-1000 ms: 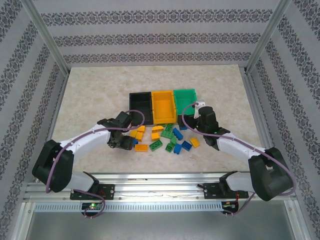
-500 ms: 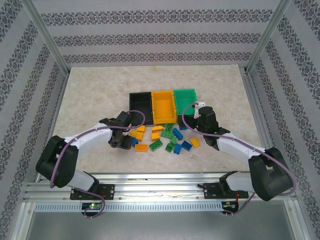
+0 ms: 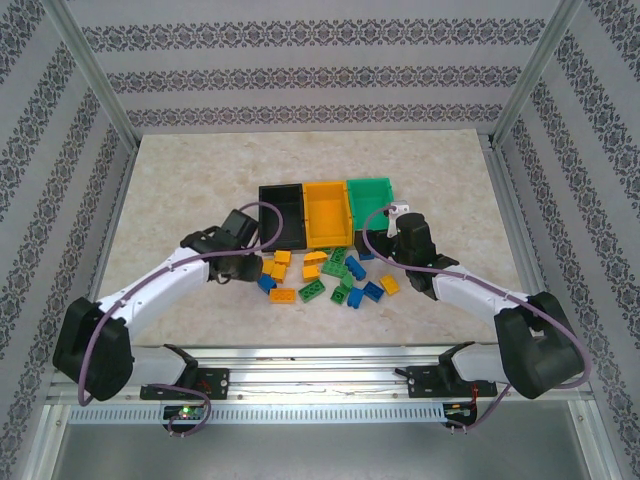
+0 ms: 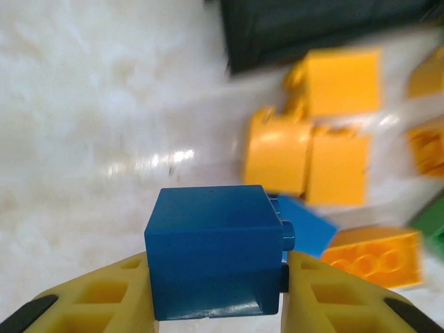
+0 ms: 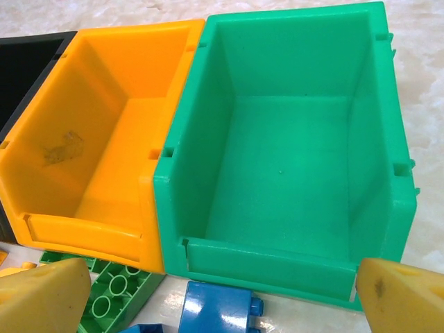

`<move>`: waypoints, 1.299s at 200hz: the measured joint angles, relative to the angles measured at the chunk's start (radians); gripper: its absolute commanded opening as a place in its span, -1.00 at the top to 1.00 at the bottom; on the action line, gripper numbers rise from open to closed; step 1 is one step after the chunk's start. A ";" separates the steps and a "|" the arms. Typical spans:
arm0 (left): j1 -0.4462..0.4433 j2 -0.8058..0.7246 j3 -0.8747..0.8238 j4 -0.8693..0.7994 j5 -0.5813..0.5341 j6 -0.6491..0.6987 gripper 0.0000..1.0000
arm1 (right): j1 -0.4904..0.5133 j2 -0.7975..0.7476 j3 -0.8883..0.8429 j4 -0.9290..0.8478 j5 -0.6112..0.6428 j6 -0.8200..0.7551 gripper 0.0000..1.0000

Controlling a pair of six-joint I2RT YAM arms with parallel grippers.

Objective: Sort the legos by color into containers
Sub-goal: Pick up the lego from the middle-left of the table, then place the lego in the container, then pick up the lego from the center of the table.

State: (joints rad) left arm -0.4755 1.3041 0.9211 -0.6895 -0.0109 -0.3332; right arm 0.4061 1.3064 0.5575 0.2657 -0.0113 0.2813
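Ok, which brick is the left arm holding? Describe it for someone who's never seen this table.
Find the black bin, leftmost of the three in the middle of the table. Just in front of its near left corner is the left tool, shut on a blue brick. It is the only brick clamped between yellow fingers; the other bricks lie loose on the table.
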 measured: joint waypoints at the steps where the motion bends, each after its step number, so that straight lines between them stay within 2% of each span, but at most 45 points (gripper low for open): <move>1: 0.000 0.000 0.004 0.000 0.000 0.000 0.39 | 0.000 0.000 0.000 0.000 0.000 0.000 -0.96; 37: 0.000 0.072 0.188 0.067 0.062 0.018 0.42 | 0.000 0.011 0.000 0.000 0.000 0.000 -0.96; 64: -0.013 0.274 0.402 0.105 0.128 0.028 0.39 | 0.000 0.013 0.000 0.001 0.000 0.000 -0.96; 88: -0.039 0.483 0.629 0.104 0.154 0.054 0.29 | 0.000 0.013 0.000 0.001 0.000 0.000 -0.97; 110: -0.052 0.632 0.788 0.088 0.174 0.077 -0.14 | 0.000 0.013 0.000 0.003 0.000 0.000 -0.96; 118: -0.055 0.666 0.822 0.076 0.176 0.090 -0.40 | 0.000 0.013 0.000 0.005 0.000 0.000 -0.96; 126: -0.056 0.687 0.843 0.064 0.177 0.097 -0.46 | 0.000 0.013 0.000 0.008 0.000 0.000 -0.97; 156: -0.059 0.674 0.821 0.045 0.173 0.101 -0.49 | 0.000 0.013 0.000 0.009 0.000 0.000 -0.96; 205: -0.060 0.410 0.509 0.093 0.127 0.103 -0.49 | 0.000 0.023 0.000 0.012 -0.002 0.005 -0.95; 234: -0.059 0.266 0.382 0.112 0.095 0.114 -0.48 | 0.000 0.016 0.000 -0.017 -0.031 0.023 -0.76; 260: -0.042 0.191 0.306 0.125 0.077 0.121 -0.47 | 0.000 -0.019 0.005 -0.124 -0.081 0.042 -0.60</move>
State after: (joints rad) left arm -0.5179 1.4952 1.2266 -0.5644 0.0658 -0.2127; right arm 0.4061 1.2877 0.5629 0.1417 -0.0921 0.3229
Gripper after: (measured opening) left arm 0.738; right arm 0.837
